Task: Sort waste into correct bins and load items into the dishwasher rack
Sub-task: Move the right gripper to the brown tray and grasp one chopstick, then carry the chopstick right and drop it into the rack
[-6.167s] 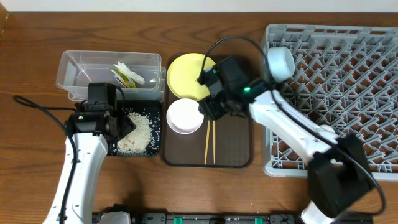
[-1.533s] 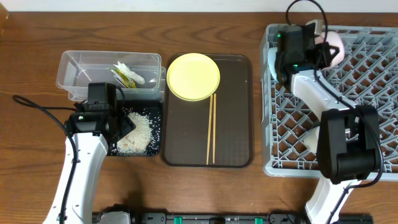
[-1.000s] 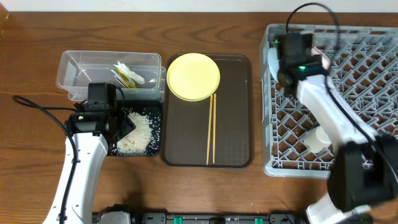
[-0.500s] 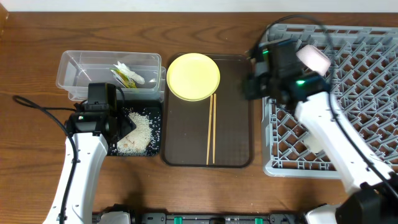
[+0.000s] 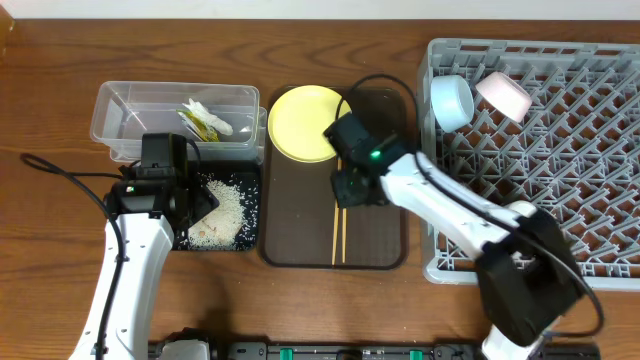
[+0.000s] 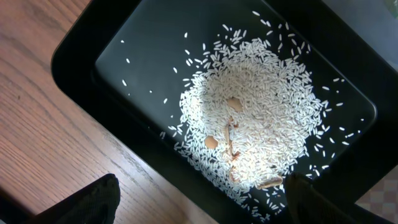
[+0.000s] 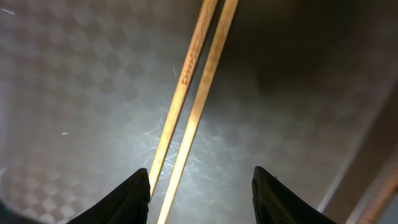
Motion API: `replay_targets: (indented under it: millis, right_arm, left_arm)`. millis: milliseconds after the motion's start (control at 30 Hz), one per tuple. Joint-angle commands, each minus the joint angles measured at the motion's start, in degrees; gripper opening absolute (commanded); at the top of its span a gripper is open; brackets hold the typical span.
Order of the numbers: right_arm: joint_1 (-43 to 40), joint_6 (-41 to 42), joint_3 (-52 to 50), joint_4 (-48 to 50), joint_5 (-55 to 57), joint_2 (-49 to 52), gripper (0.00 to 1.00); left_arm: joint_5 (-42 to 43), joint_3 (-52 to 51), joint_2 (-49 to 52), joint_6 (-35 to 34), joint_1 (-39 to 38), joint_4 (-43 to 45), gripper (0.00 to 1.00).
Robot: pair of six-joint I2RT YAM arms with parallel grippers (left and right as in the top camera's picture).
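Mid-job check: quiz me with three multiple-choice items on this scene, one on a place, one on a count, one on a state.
1. Where do the chopsticks lie?
A) on the brown tray
B) in the clear tub
C) on the bare table

2. How many bowls show in the dishwasher rack?
A) none
B) two
C) four

3. The right end effector is:
A) shut on a plate
B) shut on a bowl
C) open over the chopsticks

Answers:
1 A: both sticks rest on the tray's dark floor.
2 B: the light blue bowl and the pale pink bowl sit near the rack's far left corner.
3 C: in the right wrist view its jaws stand apart with the sticks between them.
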Motion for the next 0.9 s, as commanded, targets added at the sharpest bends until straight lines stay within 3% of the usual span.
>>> replay_targets:
  millis: [0, 233, 400, 467, 500, 567, 867]
  right_arm:
    - [1.5, 6.0, 0.0, 0.0, 1.7, 3.3, 0.50]
    - [1.9, 9.5, 0.0, -0.1, 3.2, 7.2, 0.49]
    - [1.9, 10.8, 0.0, -1.3, 6.9, 7.6, 0.39]
    - [1.8, 10.8, 0.0, -2.0, 7.3, 7.6, 0.28]
    - [1.8, 10.8, 0.0, -2.5, 7.3, 7.6, 0.16]
    - [1.8, 10.8, 0.0, -3.5, 7.3, 7.6, 0.01]
    - [0.7, 11.0, 0.0, -4.3, 7.4, 4.9, 0.01]
  left_arm:
    - [-0.5, 0.5, -0.3, -0.3, 0.3, -0.1, 0.87]
    - [-0.5, 0.5, -0.3, -0.3, 0.3, -0.2, 0.87]
    - [-0.5, 0.5, -0.3, -0.3, 0.3, -0.2, 0.87]
    - [-0.5, 0.5, -0.3, -0.3, 0.3, -0.1, 0.87]
    - [-0.5, 0.5, -0.3, -0.3, 0.3, -0.1, 0.87]
    - [-0.5, 0.5, -0.3, -0.3, 0.3, -0.2, 0.87]
    - [-0.5, 0.5, -0.3, -0.2, 0.3, -0.2, 0.87]
